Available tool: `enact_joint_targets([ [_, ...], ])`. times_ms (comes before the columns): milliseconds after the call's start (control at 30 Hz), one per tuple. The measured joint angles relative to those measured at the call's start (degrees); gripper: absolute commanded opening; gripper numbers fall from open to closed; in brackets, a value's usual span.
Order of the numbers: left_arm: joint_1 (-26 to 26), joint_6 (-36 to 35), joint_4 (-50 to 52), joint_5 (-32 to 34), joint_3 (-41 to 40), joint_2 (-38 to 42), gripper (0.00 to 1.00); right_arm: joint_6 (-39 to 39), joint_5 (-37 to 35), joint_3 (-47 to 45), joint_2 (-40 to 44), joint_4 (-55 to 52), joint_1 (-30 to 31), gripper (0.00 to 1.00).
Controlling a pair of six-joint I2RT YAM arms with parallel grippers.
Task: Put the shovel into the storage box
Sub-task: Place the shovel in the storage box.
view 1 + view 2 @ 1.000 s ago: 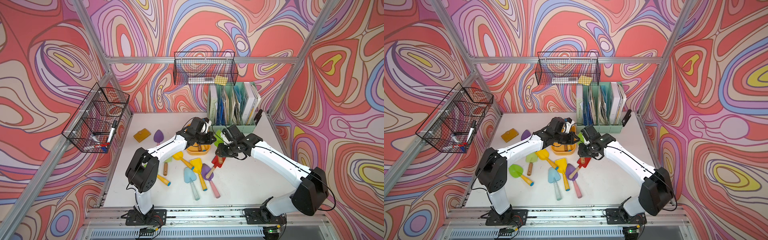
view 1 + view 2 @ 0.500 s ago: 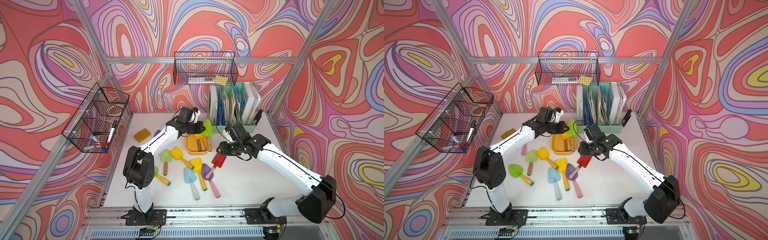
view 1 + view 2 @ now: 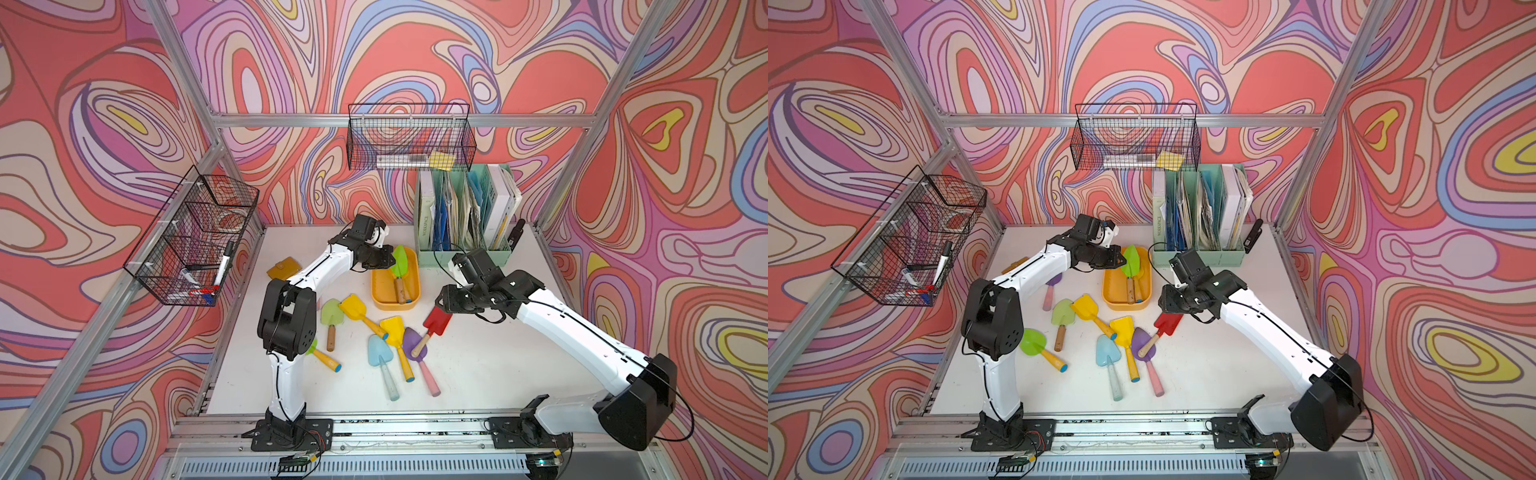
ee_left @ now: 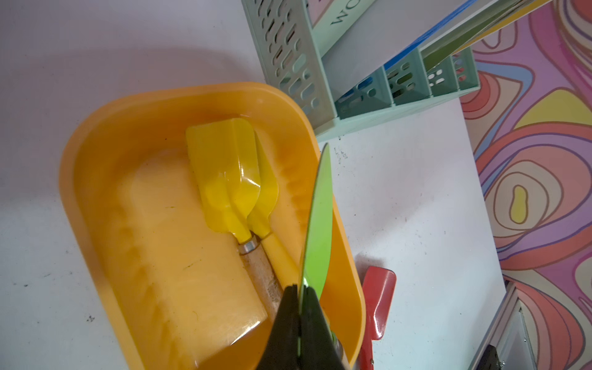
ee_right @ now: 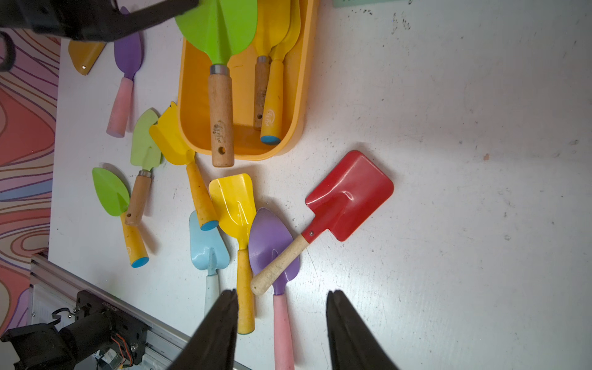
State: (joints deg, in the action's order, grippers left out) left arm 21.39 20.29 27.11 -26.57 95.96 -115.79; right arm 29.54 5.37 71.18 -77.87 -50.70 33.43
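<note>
**Left claw clenched on green shovel over the box**

The left claw (image 4: 300, 293) is clenched on the blade of the green shovel (image 4: 317, 221). It pinches the flat faces at one side edge, so the left wrist view sees the blade edge-on. In both top views this shovel hangs over the box (image 3: 395, 306), with its blade toward the organizer (image 3: 428, 257) and its wooden handle pointing along the box toward the robot's base. Whether the handle touches the box cannot be told. Two yellow shovels (image 4: 224, 179) lie side by side inside the box, along the wall nearer the right arm, blades toward the organizer.

The right claw (image 5: 282, 296) is released and empty, its jaws well apart, hovering above the table (image 5: 448, 160) beside the box. Below it lies the red shovel (image 5: 349, 195), its wooden handle resting across the blade of a purple shovel (image 5: 270, 237). More shovels, yellow, blue and pale green, lie loose on the table in front of the box.
</note>
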Motion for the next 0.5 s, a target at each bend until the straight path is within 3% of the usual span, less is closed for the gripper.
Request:
enact_joint_targets([
  [500,-0.81,-5.86,3.96,5.7,7.52,-3.89,0.0,0.55,0.02,-1.42,0.13,0.13,0.0,0.46],
])
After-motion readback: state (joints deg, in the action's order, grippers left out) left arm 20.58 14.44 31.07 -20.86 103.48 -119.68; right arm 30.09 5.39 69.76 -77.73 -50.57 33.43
